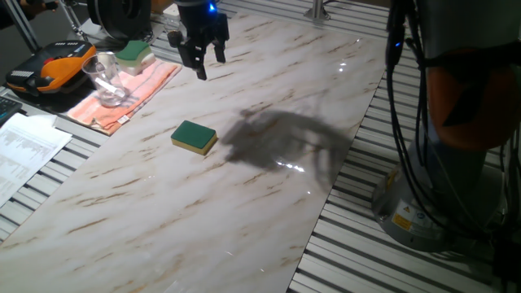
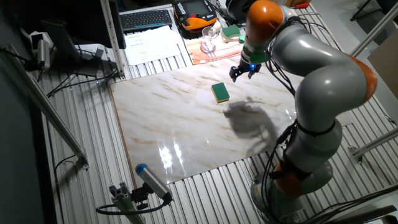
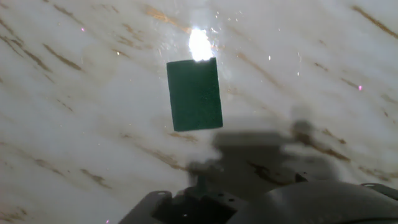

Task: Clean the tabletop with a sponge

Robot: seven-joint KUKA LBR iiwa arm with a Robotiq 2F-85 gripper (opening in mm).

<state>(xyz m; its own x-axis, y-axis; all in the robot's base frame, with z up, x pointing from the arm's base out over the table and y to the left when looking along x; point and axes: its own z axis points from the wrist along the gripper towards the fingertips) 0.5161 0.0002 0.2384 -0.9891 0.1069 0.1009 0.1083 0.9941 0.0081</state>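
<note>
We are hovering our gripper (image 1: 206,55) above the tabletop (image 1: 269,203), fingers spread and holding nothing. The sponge (image 1: 194,137) is lying flat, green side up, on the tabletop, apart from the gripper and on the side nearer the orange cloth (image 1: 122,96). In the hand view the sponge (image 3: 194,94) is sitting ahead of us, its long axis running nearly straight away from the fingers

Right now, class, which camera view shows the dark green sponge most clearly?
The hand view: the sponge fills the centre, seen from straight above, edges sharp against the tabletop. One fixed view shows it smaller, at an angle, with its yellow side visible. The other fixed view shows it as a small green block, its yellow side showing too.
</note>
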